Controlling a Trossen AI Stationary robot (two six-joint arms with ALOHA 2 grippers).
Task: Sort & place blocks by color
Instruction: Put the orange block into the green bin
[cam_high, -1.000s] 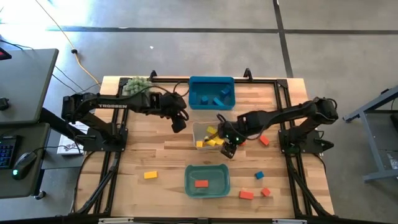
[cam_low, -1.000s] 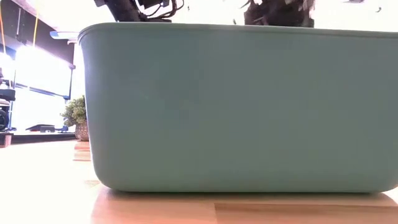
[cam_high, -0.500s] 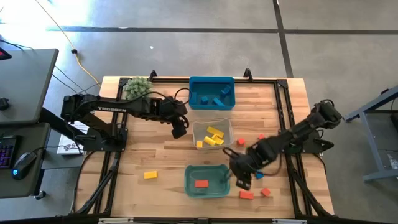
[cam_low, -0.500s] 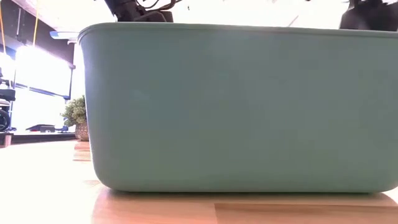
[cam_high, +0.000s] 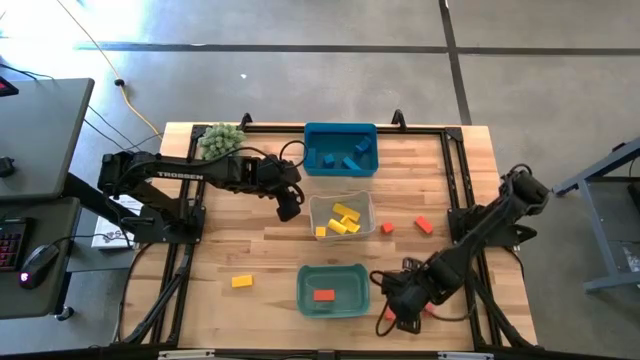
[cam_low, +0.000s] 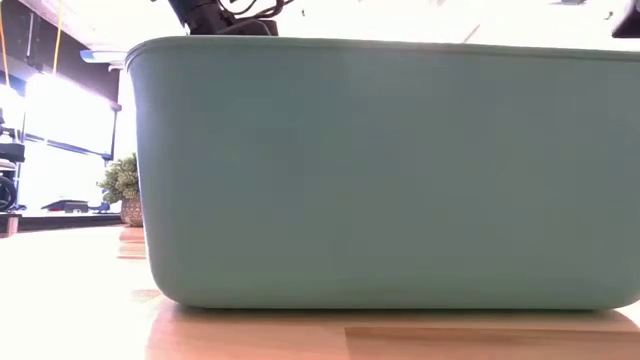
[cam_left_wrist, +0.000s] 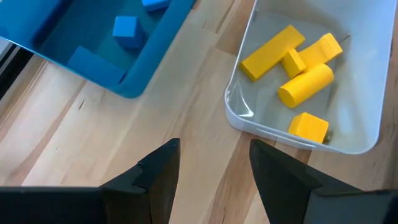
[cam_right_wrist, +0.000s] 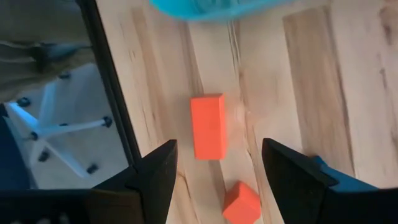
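The blocks (cam_high: 345, 220) are spread over the table (cam_high: 260, 255). In the high view, blue ones lie in the blue bin (cam_high: 340, 149) at upper centre, yellow ones in the clear bin (cam_high: 341, 216) just below it, and 1 red bar (cam_high: 323, 295) sits in the teal bin (cam_high: 333, 290) at lower centre. Loose on the wood are a yellow block (cam_high: 242, 282) at lower left and 2 red blocks (cam_high: 423, 225) to the right of the clear bin.

Much is hidden. In the high view the right arm covers the blocks at lower right; only a sliver of red shows beside the right gripper (cam_high: 398, 320). The right wrist view makes them out: a red bar (cam_right_wrist: 208, 126) lying flat, a red cube (cam_right_wrist: 241, 202) near it, cut by the frame's lower edge, and a scrap of blue at lower right behind 1 finger. The teal bin shows there only as a blurred edge at the top. In the low view the teal bin's wall (cam_low: 380, 170) fills nearly the whole frame, so no block is visible; only dark arm parts peek over its rim at upper left and upper right.

The right gripper hangs over the red bar with its fingers (cam_right_wrist: 155, 174) spread wide, pinching nothing, the bar lying in the gap between them. The left gripper (cam_left_wrist: 214, 165) hovers over bare wood between the blue bin and the clear bin, its fingers also apart and empty; 5 yellow blocks (cam_left_wrist: 272, 51) show in the clear bin ahead of it.
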